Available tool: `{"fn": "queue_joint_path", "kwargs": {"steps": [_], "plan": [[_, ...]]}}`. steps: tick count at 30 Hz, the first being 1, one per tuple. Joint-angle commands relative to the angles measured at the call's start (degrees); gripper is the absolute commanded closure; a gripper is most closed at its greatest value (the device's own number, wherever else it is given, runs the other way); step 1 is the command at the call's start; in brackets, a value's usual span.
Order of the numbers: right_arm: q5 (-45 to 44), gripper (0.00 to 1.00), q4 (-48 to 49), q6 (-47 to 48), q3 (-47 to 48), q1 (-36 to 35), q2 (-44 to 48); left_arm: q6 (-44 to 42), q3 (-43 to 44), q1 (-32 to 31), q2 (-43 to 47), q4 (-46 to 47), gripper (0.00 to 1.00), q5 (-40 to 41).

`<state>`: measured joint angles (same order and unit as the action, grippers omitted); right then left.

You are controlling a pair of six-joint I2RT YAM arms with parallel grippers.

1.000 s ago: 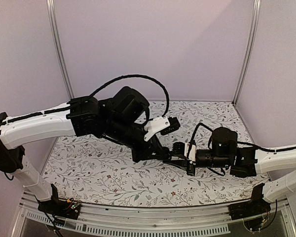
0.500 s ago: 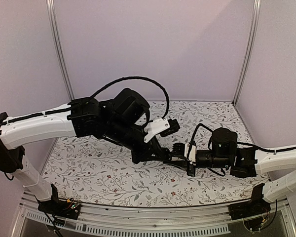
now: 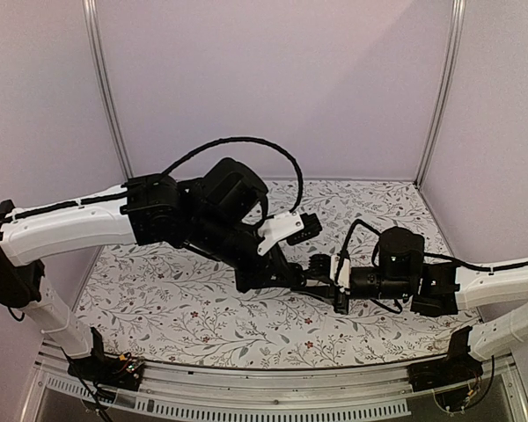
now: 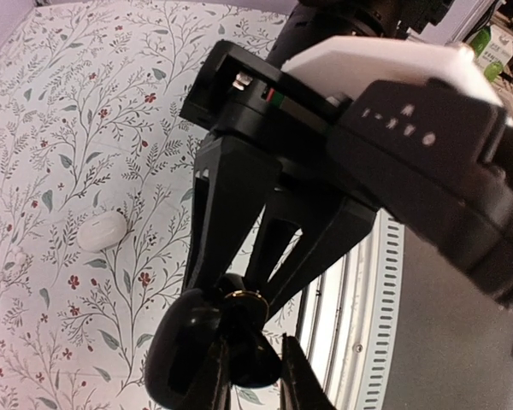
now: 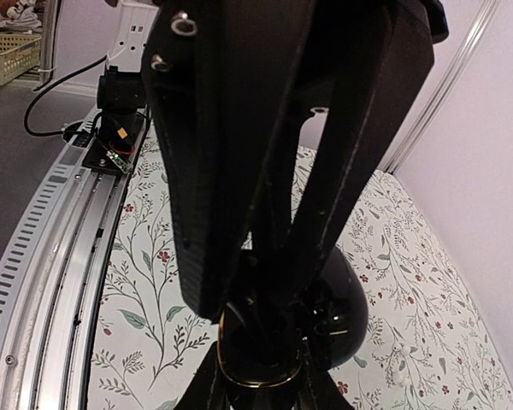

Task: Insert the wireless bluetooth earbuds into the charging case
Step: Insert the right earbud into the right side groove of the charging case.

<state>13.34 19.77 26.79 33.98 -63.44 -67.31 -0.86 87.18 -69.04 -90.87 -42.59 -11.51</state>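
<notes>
Left wrist close-up: earbud (image 4: 244,297) at the charging case (image 4: 195,338)

Nearest, at the bottom edge: left gripper (image 4: 256,377), clamped on the glossy black charging case. Just beyond, touching the case's top: the earbud, small, dark and round with a gold rim, pinched in the right gripper (image 4: 240,293), reaching down from the upper right. Cannot tell whether seated in a socket. Farther off, well apart on the floral tablecloth (image 4: 60,128): white oval pebble-shaped object (image 4: 102,231), lying flat. Seen from top external: both grippers tip to tip over mid-table.
</notes>
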Motion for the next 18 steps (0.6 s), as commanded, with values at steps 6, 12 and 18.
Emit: {"fn": "queue_joint_path", "kwargs": {"steps": [6, 12, 18], "plan": [[2.3, 1.00, 1.8, -0.6, -0.2, -0.7, 1.3, 0.6, 1.8, -0.8, -2.1, 0.0, 0.97, 1.4], [2.4, 1.00, 1.9, -0.6, -0.3, -1.0, 1.4, 0.7, 3.6, -0.8, -3.4, -1.5, 0.89, 3.2], [2.4, 1.00, 2.3, -1.5, -0.6, -1.0, 1.7, 0.7, 3.9, -0.8, -2.2, -0.9, 0.84, 4.6]]}}
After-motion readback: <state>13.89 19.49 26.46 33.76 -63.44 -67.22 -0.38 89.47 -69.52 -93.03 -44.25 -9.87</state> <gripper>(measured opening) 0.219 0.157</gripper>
